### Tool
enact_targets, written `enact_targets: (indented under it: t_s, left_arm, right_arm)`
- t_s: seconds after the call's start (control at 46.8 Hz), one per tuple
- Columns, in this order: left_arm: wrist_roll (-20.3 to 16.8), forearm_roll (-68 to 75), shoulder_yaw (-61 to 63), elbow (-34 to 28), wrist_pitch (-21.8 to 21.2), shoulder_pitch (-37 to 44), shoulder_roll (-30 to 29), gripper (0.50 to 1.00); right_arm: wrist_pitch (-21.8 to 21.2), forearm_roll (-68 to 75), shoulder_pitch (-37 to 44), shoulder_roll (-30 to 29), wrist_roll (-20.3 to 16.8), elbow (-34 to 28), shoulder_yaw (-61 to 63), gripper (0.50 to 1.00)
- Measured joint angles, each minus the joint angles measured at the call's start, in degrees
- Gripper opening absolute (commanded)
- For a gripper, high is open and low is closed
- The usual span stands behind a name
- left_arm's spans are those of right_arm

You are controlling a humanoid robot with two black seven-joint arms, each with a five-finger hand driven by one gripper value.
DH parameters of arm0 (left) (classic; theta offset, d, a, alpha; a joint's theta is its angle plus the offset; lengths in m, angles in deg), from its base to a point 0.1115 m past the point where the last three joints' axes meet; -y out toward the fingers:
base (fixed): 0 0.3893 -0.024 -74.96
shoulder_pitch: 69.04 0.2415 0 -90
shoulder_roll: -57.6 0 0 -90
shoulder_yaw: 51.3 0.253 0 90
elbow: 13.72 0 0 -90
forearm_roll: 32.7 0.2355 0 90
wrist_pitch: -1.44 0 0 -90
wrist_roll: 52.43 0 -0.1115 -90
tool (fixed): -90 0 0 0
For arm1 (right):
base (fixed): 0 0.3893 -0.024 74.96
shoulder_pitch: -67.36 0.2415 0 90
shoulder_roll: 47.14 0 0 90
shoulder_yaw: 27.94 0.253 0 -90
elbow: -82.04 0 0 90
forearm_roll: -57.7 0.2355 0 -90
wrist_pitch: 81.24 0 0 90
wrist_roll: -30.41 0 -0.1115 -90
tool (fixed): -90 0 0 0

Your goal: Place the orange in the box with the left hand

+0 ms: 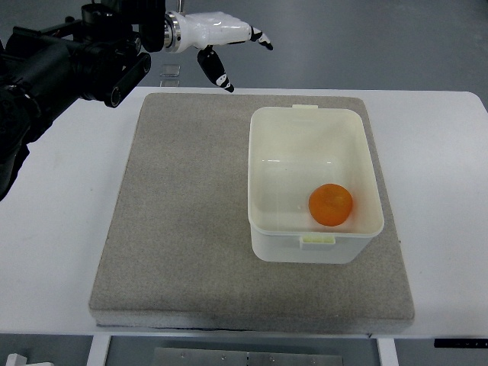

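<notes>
Resting inside the white box (316,183), near its front right corner: orange (331,204) | left robot hand (217,46): fingers spread, holding nothing, hovering past the far edge of the grey mat (183,229), well apart from box | box stands on mat's right half | mat lies on white desk (61,229)

A grey mat (191,229) lies flat on the white table (53,229).

1 steep overhead view (robot's side).
</notes>
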Motion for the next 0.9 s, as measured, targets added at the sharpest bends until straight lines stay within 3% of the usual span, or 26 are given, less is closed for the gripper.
enact_targets:
  t_s: [0.171, 0.406, 0.535, 0.706, 0.812, 0.898]
  left_arm:
    - [0.0, -0.4, -0.4, -5.5, -5.3, 6.6, 0.3, 0.868]
    - [0.0, -10.4, -0.8, -7.6, -5.9, 7.8, 0.5, 0.864]
    - [0.0, -23.4, -1.0, -7.7, -5.9, 7.8, 0.5, 0.864]
    - [0.0, -44.9, -1.1, -7.6, -5.4, 9.1, 0.4, 0.812]
    - [0.1, -55.5, -2.6, -7.6, -5.1, 10.9, 0.4, 0.818]
    - [2.6, -61.0, -6.3, -7.6, -4.9, 12.1, 0.4, 0.842]
  right_arm:
    - [0.0, 0.0, 0.0, 0.0, 0.0, 0.0, 0.0, 0.944]
    - [0.0, 0.0, 0.0, 0.0, 0.0, 0.0, 0.0, 0.944]
    - [0.0, 0.0, 0.0, 0.0, 0.0, 0.0, 0.0, 0.944]
    - [0.0, 0.0, 0.0, 0.0, 0.0, 0.0, 0.0, 0.944]
    - [0.0, 0.0, 0.0, 0.0, 0.0, 0.0, 0.0, 0.944]
    - [0.0, 0.0, 0.0, 0.0, 0.0, 0.0, 0.0, 0.944]
